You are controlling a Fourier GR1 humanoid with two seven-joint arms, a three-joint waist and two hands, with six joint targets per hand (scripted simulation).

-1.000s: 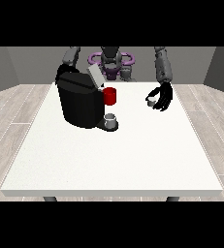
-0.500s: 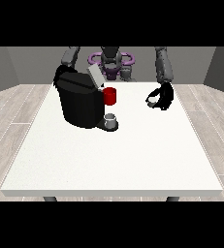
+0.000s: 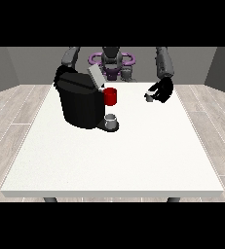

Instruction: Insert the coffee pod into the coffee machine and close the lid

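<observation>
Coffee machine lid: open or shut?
Open. The grey lid of the black coffee machine stands tilted up above its top.

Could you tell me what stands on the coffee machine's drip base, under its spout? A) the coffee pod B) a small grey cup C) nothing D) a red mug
B: a small grey cup sits on the base in front of the black coffee machine, while the machine's red pod holder sits above the cup.

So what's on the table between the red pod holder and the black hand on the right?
Nothing: in the front view only bare white table lies between the red pod holder and the hand.
</observation>
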